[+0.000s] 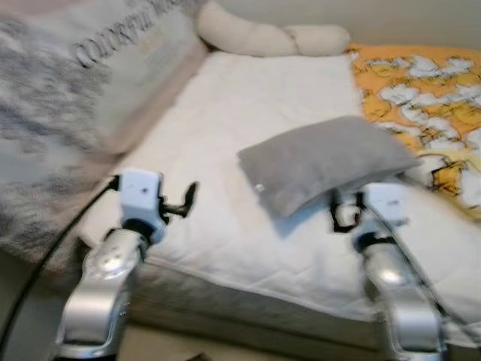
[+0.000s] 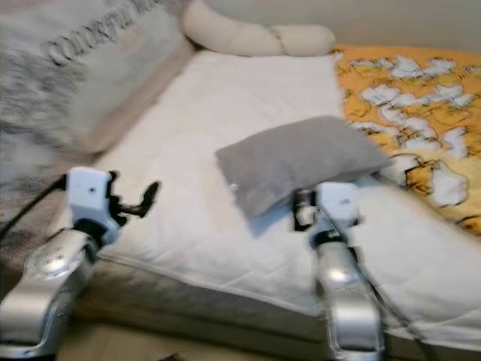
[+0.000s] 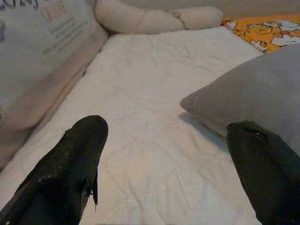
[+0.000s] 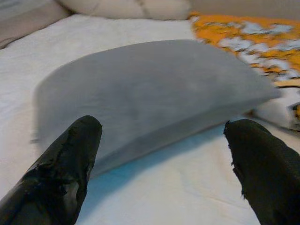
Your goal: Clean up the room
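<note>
The grey pillow [image 1: 327, 162] is lying flat on the white mattress [image 1: 225, 226] of the bed, a little to the right of the middle, and its near edge is just in front of the right pincer [image 4: 164, 154]. Starting at the left, a light cushion with printed letters and a grey pattern is leaning at the left side of the bed, to the left of the left pincer and further away. The left pincer [image 3: 168, 159] is hovering over the near left corner of the mattress; its two black fingers [image 3: 70, 168] are standing wide apart and nothing is between them. In the left wrist view, the pillow is sitting ahead of this pincer, near one finger, but I cannot tell whether it is touching it. A long cream bolster [image 1: 263, 34] is lying far ahead of both pincers, at the head of the bed. The right pincer is hovering low over the mattress with its fingers [image 4: 65, 164] also spread wide, holding nothing, and the pillow is lying right ahead of the gap between them. To the right of this pincer, and beyond it, an orange blanket with white figures [image 1: 428, 98] is covering the right side of the bed.
</note>
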